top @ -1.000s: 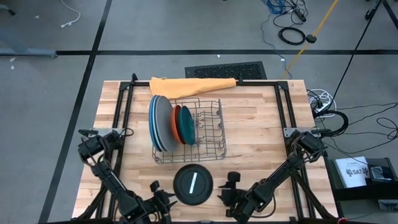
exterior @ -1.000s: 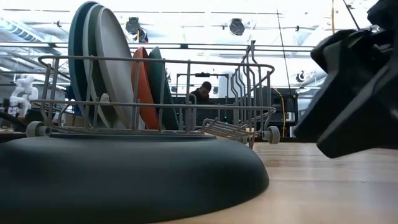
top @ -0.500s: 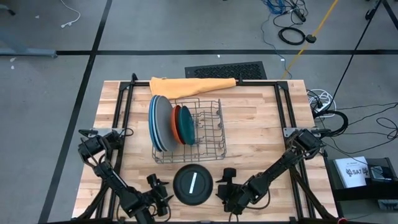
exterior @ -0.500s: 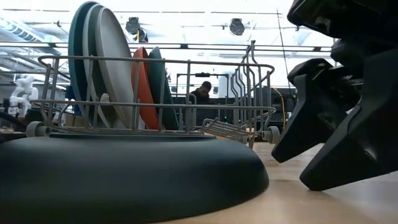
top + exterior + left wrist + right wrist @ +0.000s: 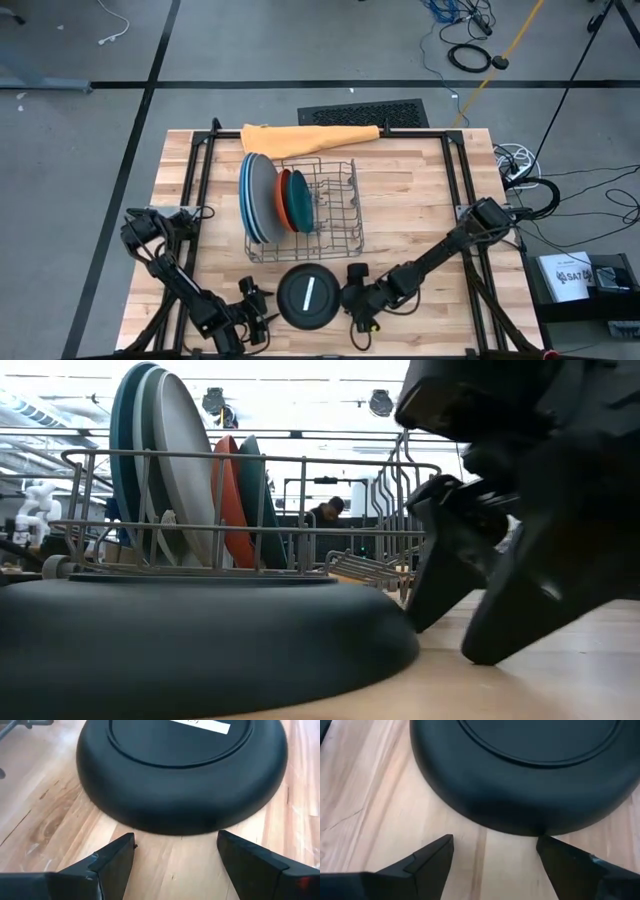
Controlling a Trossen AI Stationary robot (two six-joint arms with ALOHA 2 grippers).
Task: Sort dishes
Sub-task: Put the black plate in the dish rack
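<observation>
Both grippers had opened wide and closed in within 1 second: the right gripper (image 5: 352, 296) and left gripper (image 5: 258, 304) flanked the black plate (image 5: 310, 296), holding nothing. It lay upside down on the table (image 5: 420, 220) before the rack (image 5: 335, 215), probably about to be lifted.

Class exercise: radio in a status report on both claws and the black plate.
Left claw open, right claw open, flanking black plate. Plate flat on table, ungripped. Nothing between.
</observation>
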